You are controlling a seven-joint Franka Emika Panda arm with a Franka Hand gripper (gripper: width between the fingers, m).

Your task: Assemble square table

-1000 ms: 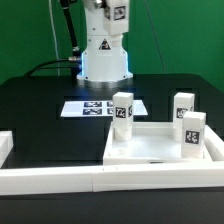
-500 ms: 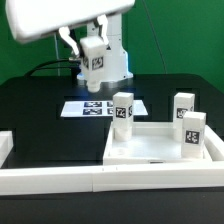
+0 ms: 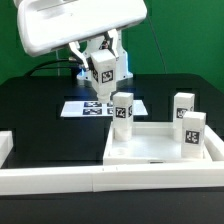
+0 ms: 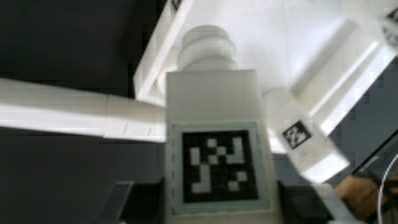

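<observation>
Fingers (image 4: 214, 195) pinching a tagged leg (image 3: 104, 66), aloft above the marker board (image 3: 92, 107). Square panel (image 3: 150, 150) on the counter (image 3: 40, 110), three legs upright in corners; border bars (image 3: 50, 180) in front.

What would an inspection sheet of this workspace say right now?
Surface: black table, dark and flat.
Job's things: white panel with three legs standing upright on it; a fourth leg is held above the table.
Clutter: marker board lying flat behind the panel; white bars along the near edge.
End effector: closed on the fourth leg, raised above the marker board.
Cables: dark cables behind the arm, on the exterior view's left and right.
Surroundings: green wall.
</observation>
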